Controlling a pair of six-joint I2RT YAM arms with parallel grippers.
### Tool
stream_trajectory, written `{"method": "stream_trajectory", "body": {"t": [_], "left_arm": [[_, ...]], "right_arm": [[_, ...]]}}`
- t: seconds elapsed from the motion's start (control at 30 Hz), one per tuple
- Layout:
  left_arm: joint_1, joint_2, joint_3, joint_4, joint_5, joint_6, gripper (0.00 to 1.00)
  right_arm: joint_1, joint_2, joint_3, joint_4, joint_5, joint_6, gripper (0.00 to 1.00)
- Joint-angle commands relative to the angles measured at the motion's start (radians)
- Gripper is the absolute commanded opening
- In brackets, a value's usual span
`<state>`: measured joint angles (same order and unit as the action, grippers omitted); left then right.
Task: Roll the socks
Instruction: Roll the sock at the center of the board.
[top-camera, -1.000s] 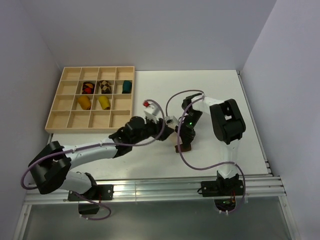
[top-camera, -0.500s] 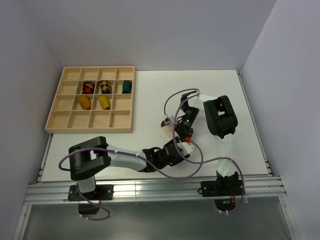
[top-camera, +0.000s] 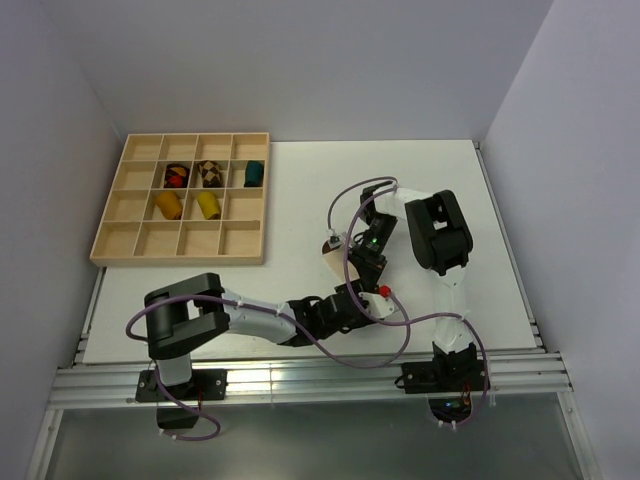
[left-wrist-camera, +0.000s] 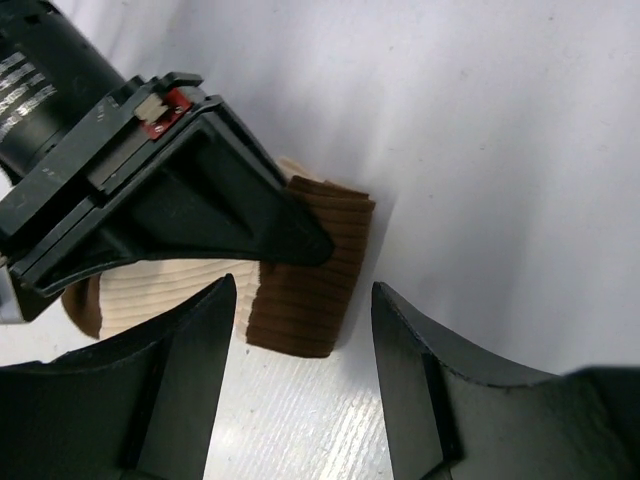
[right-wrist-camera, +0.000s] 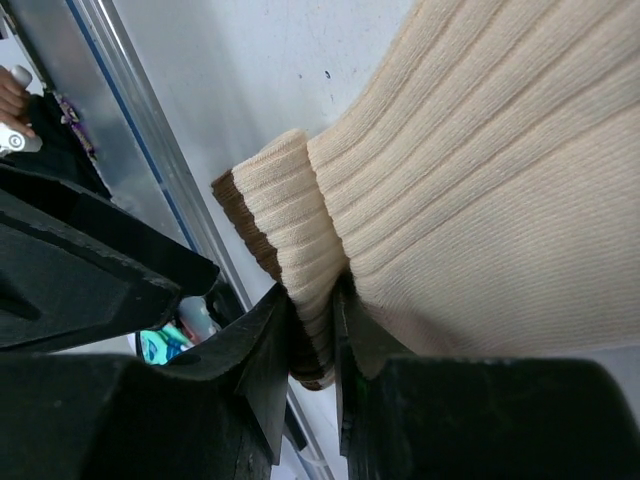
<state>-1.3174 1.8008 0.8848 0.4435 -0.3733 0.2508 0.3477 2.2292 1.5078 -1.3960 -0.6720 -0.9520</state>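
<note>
A cream sock with a brown end lies mid-table. My right gripper is shut on a folded edge of it, cream rib and brown band pinched between its fingers. From above, the right gripper stands over the sock's right side. My left gripper is open just in front of the brown end, one finger on each side, touching nothing. Seen from the top, the left gripper sits just on the near side of the sock. A mustard-orange sock and a yellow sock sit rolled in the tray.
A wooden compartment tray stands at the far left, also holding a teal bundle, a brown-checkered bundle and a red-and-dark bundle. Purple cables loop round both arms. The metal rail runs along the near edge.
My left arm has come down at the sock's near side, and its jaws have opened wider. The right gripper stayed put with the sock in it.
</note>
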Motion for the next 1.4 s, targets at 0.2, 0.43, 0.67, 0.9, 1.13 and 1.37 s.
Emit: {"method": "stream_trajectory", "body": {"t": [0.2, 0.43, 0.67, 0.9, 1.13, 1.37], "left_arm": [[-0.008, 0.088, 0.016, 0.087, -0.001, 0.039, 0.6], [0.007, 0.147, 0.065, 0.044, -0.029, 0.018, 0.6], [0.03, 0.166, 0.112, -0.072, 0.037, -0.03, 0.55], [0.075, 0.161, 0.138, -0.199, 0.224, -0.071, 0.28], [0.093, 0.175, 0.17, -0.29, 0.355, -0.11, 0.04], [0.167, 0.117, 0.122, -0.249, 0.542, -0.278, 0.0]], "right_arm": [[-0.004, 0.027, 0.029, -0.011, 0.038, -0.007, 0.26], [-0.007, 0.027, 0.023, -0.011, 0.04, -0.01, 0.26], [-0.01, 0.02, 0.025, -0.029, 0.026, -0.027, 0.26], [-0.015, 0.015, 0.045, -0.044, 0.022, -0.036, 0.28], [-0.059, -0.043, 0.065, 0.017, -0.023, 0.027, 0.5], [-0.174, -0.218, 0.048, 0.152, -0.08, 0.128, 0.56]]}}
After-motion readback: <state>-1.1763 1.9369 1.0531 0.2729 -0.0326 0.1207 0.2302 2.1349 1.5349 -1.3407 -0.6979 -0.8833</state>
